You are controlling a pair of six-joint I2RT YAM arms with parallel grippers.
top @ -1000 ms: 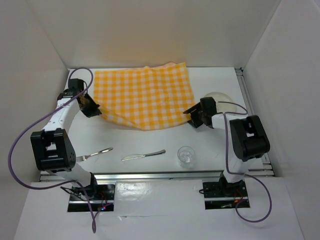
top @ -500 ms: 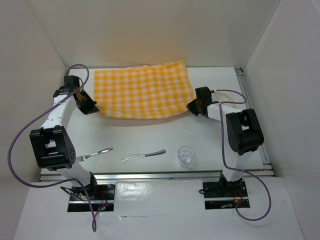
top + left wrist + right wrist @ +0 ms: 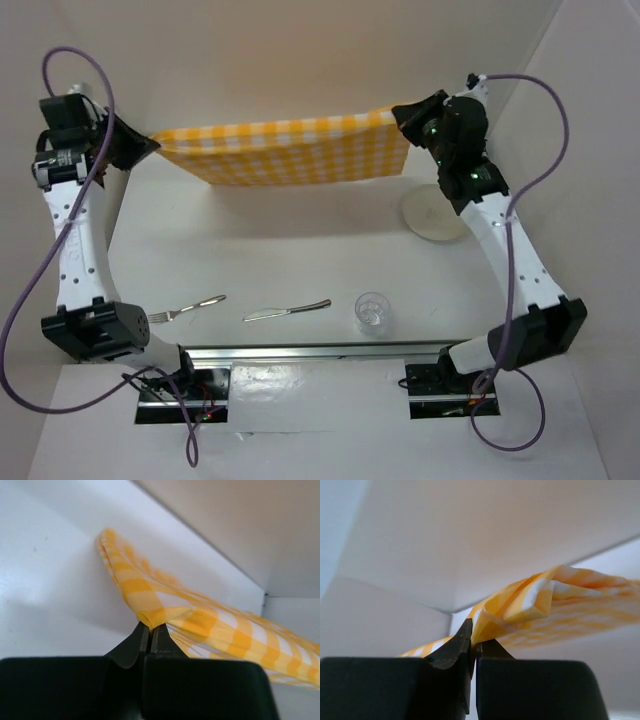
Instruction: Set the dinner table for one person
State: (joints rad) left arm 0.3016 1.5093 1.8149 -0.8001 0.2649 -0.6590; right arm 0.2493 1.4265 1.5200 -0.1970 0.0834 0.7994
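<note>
The yellow-and-white checked cloth hangs stretched in the air above the far part of the white dinner table. My left gripper is shut on its left corner, raised high at the far left. My right gripper is shut on its right corner, raised at the far right. On the table's near side lie a fork, a knife and a clear glass. A white plate sits on the table at the right, under the right arm.
White walls close in the table at the back and on both sides. A metal rail runs along the near edge, with both arm bases in front of it. Purple cables loop off each arm.
Both arms have risen and spread apart, lifting the cloth off the table until it hangs taut between them. The right gripper closed on its corner. The plate now shows.
</note>
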